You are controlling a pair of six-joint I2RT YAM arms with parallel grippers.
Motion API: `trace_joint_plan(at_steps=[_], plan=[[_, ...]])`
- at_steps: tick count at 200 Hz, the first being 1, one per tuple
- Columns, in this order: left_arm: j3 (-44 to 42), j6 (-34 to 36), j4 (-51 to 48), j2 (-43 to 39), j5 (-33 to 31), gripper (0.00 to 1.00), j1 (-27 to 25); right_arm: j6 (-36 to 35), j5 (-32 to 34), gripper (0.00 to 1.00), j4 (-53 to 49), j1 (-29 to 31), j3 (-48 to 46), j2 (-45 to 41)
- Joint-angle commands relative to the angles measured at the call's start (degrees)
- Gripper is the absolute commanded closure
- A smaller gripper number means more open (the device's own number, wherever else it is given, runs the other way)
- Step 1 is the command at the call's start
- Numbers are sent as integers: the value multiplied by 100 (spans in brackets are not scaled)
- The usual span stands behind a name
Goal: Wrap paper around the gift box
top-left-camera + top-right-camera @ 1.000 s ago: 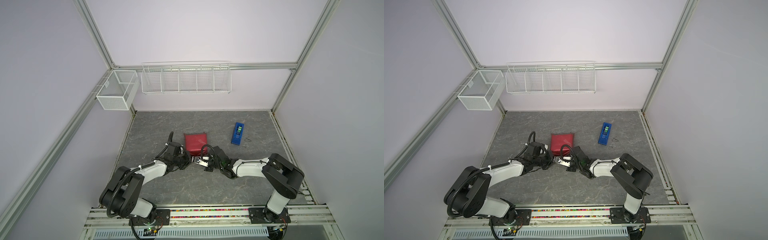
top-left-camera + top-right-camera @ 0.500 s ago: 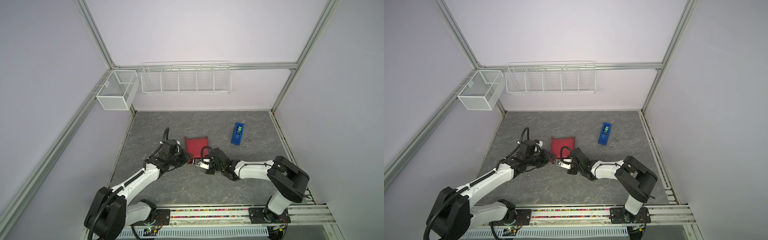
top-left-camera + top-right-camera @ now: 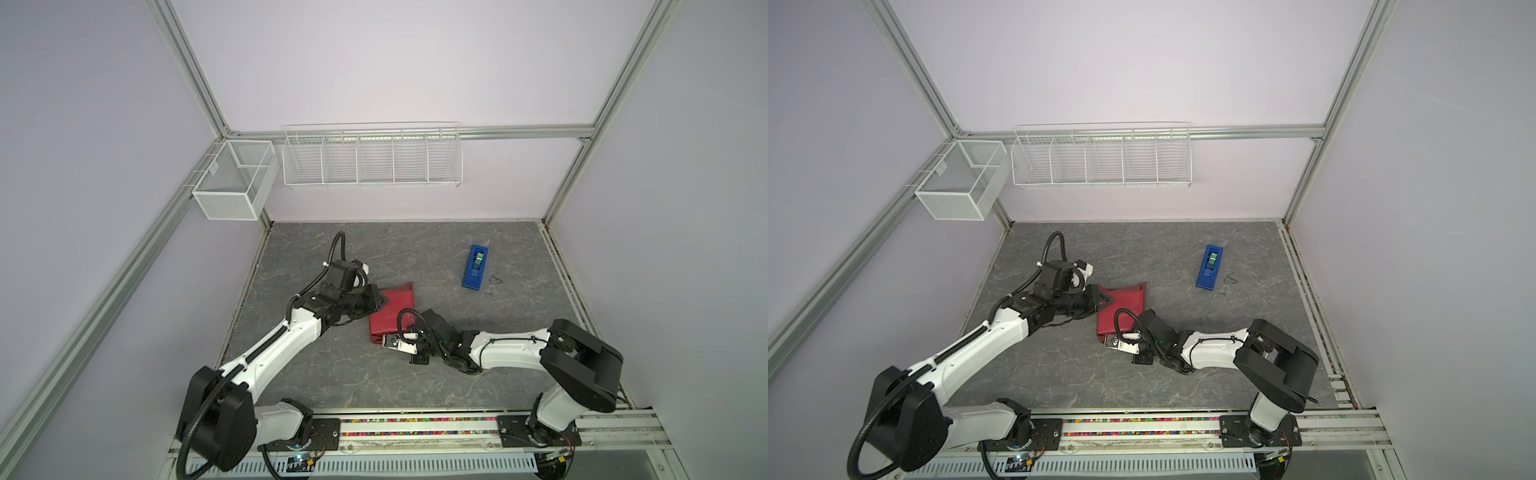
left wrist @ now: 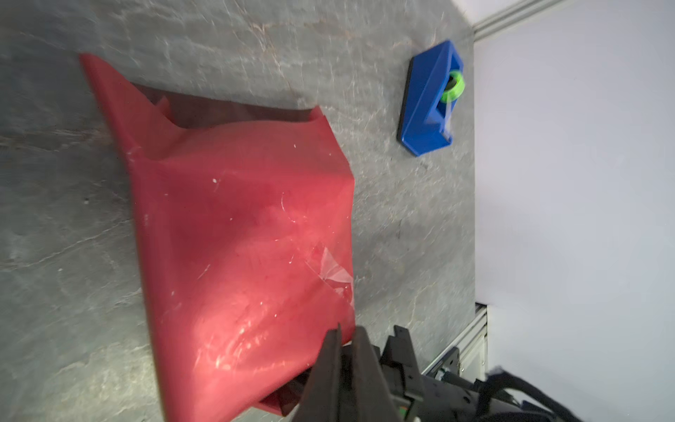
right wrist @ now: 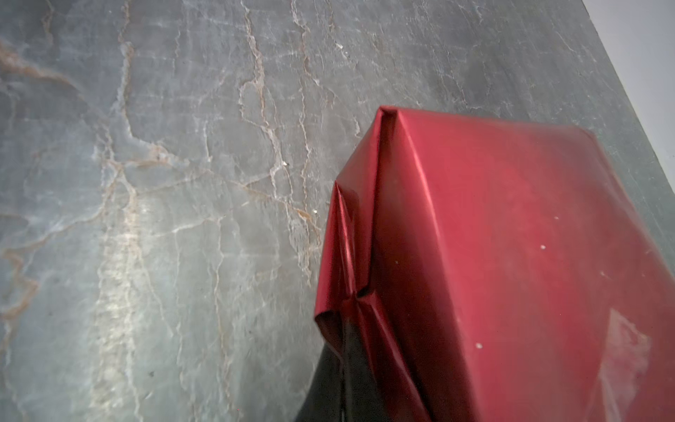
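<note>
The left gripper (image 3: 377, 305) is clenched. Its two dark fingers (image 4: 325, 369) are pressed nearly together, with their tips at the edge of the paper (image 3: 392, 308). Whether a fold is caught between them cannot be told. The right gripper (image 3: 386, 341) is clenched too, low over the desk (image 3: 415, 386), at the corner of the parcel nearest the arm bases. In the right wrist view its dark tip sits directly under the gathered pleats of that end. Whether it grips the paper cannot be told either.

The paper lies between the two grippers, folded round a box-shaped form that rests on the desk. The gift box is hidden underneath, fully covered. Beside the right gripper the paper's end is folded in with sharp creases. The end farthest from the right gripper is open, and a loose flap (image 4: 120, 109) sticks out along the desk. A clear glossy patch (image 4: 332, 272) sits on the top face just ahead of the left gripper's tips.

A blue tape dispenser (image 3: 474, 267) with a green roll lies beyond the parcel from the left gripper, well apart from both grippers.
</note>
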Motion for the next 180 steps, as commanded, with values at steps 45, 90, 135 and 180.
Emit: trace_joint_plan(at_steps=[45, 90, 135, 180], plan=[[-196, 368, 95, 951, 791, 97, 16, -68, 436, 94, 219, 21, 6, -170], [-179, 556, -217, 1236, 618, 98, 16, -175, 677, 94, 409, 3, 112, -164], [-179, 659, -384, 1252, 540, 99, 16, -103, 1048, 94, 732, -56, 72, -98], [-124, 771, -604, 1212, 476, 99, 16, 25, 1268, 94, 788, -58, 115, 51]])
